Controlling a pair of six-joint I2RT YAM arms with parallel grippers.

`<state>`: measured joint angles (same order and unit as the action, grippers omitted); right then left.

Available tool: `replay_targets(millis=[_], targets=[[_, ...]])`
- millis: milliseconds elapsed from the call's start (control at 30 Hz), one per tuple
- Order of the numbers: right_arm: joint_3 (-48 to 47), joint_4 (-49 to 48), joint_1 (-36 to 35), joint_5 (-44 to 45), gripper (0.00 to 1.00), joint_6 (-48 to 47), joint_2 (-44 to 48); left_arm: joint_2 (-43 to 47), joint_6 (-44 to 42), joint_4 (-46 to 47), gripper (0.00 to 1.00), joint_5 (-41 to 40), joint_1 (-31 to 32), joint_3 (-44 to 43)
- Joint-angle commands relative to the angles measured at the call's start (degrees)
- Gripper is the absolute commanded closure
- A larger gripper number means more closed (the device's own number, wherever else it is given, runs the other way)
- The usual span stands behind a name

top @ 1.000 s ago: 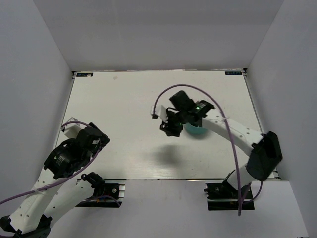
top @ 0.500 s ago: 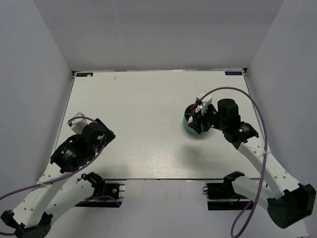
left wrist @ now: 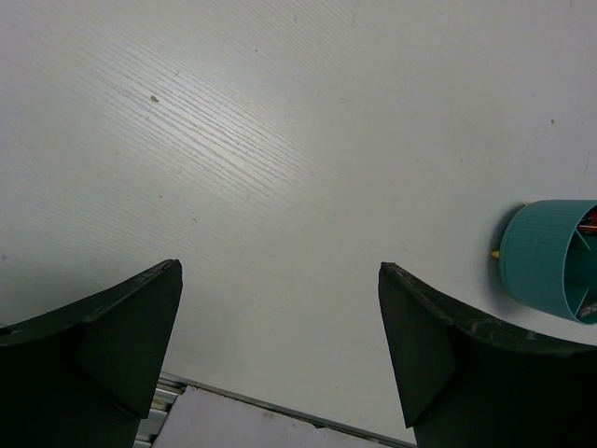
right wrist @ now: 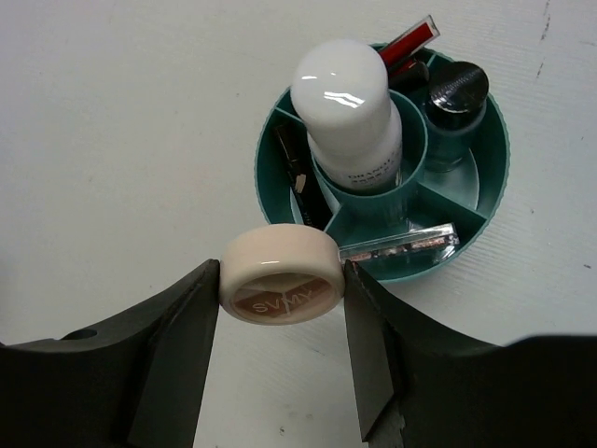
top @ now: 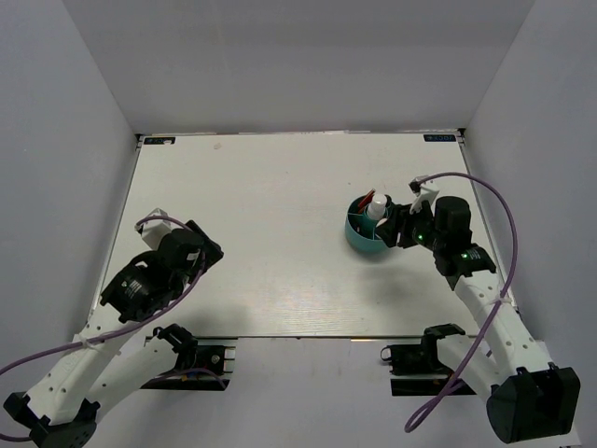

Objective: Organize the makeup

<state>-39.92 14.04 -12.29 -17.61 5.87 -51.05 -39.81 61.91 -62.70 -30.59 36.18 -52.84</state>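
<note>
Your right fingers (right wrist: 177, 345) pinch the round pinkish compact (right wrist: 283, 287) across its rim, one finger on each side. Its lettered flat face is turned toward the wrist camera. The compact sits just at the near edge of the teal container (right wrist: 485, 201), on the side facing your right arm; whether it touches that rim you cannot tell.

Inside the container, the white bottle (right wrist: 347, 103) stands upright in the centre well, rounded top up. A thin black pencil (right wrist: 297, 173) leans in the left compartment, its long axis running alongside the centre well. A red tube (right wrist: 409, 39) lies in the far compartment and points out past the rim. A small dark-capped bottle (right wrist: 457, 93) stands in the right compartment. The square palette (right wrist: 401, 245) stands on edge in the near compartment (long edge across, slightly tilted).

Your left fingers (left wrist: 112, 336) are spread wide with nothing between them, above bare counter (left wrist: 280, 168), well apart from the container.
</note>
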Motion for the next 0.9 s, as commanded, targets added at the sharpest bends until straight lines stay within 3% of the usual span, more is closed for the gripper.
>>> replay_targets(millis=[0, 867], targets=[[1.2, -4.2, 2.7, -2.2, 1.0, 3.4, 1.2, 1.3, -0.5, 1.1, 0.05, 0.4, 0.2, 1.2], [14.7, -31.6, 8.2, -15.6, 1.0, 5.5, -0.3, -3.6, -1.4, 2.8, 0.05, 1.7, 0.2, -0.9]])
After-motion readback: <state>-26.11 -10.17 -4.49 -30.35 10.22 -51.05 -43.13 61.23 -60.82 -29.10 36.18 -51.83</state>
